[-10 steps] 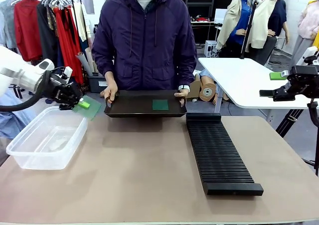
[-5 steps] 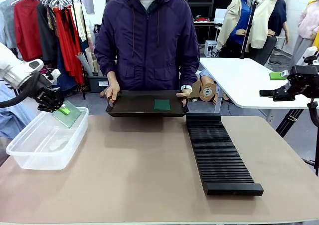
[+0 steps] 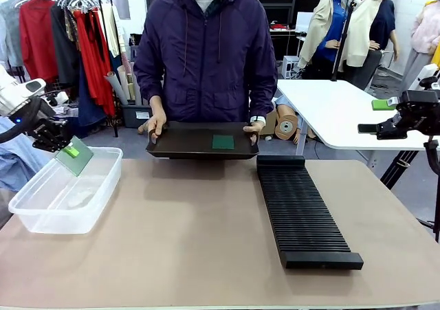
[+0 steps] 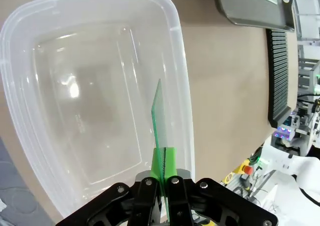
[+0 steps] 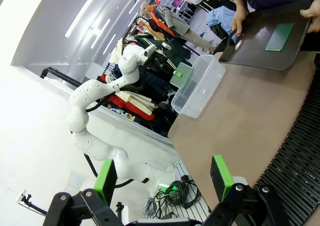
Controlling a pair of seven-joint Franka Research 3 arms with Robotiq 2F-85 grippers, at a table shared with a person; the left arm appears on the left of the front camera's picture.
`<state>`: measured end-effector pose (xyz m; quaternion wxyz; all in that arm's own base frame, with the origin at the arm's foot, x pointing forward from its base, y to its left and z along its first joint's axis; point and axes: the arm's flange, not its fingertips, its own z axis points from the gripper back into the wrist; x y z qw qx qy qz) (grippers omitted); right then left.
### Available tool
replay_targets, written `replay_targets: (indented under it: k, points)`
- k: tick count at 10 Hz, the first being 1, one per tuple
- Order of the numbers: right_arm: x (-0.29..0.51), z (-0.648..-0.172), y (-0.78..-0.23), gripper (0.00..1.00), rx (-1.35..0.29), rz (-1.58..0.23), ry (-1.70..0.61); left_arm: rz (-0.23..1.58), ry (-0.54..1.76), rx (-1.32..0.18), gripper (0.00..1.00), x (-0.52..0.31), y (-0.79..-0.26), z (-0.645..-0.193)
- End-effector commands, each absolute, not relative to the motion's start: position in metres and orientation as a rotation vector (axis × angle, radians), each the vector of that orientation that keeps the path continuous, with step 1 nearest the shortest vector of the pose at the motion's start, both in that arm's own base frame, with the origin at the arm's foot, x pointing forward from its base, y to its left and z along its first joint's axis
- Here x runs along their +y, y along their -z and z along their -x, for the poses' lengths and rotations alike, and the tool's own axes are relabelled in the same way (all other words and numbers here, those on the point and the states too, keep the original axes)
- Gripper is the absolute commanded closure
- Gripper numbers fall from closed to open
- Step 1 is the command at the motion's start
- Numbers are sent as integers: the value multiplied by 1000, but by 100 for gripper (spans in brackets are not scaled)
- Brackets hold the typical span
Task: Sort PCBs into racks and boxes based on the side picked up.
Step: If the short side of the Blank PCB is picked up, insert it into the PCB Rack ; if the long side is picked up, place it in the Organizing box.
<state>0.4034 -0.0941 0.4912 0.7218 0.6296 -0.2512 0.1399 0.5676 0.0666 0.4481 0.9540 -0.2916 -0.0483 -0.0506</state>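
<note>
1. The left gripper point(image 3: 69, 150) is clenched on a light-green PCB point(image 3: 75, 158), pinching it by one edge between the green pads.
2. The board hangs tilted above the clear box point(image 3: 40, 218) at the table's left, over its far side. In the left wrist view it sits edge-on, inside the rim but close to one long wall.
3. I read this as the drop-in step: the board is over the box and not yet let go.
4. To do it well, carry the board a little more toward the box's middle so it clears that wall.
5. Then lower it into the box before letting go, because a thin board dropped from height could bounce or land on the rim.
6. Open the jaws fully and lift straight away, so the pads don't drag the board back out.
7. The right gripper point(image 5: 162, 177) is spread wide, grasping nothing, off beyond the table's right edge.
8. A darker PCB point(image 3: 222, 143) lies on the black tray point(image 3: 180, 152) that the person's hands point(image 3: 157, 126) hold at the far edge. The long black rack point(image 3: 302, 214) lies on the right.
</note>
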Motion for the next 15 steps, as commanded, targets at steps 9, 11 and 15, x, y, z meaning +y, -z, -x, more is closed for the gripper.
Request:
replay_targets:
  k: [9, 11, 15]
  points:
    - [-94, -403, -493, 0, -563, -1396, -315, 514, 105, -104, 100, 50, -379, -570]
    - [-94, -403, -493, 0, -563, -1396, -315, 524, 111, -93, 100, 48, -364, -572]
    - [-94, -403, -493, 0, -563, -1396, -315, 563, 108, -99, 100, 51, -346, -576]
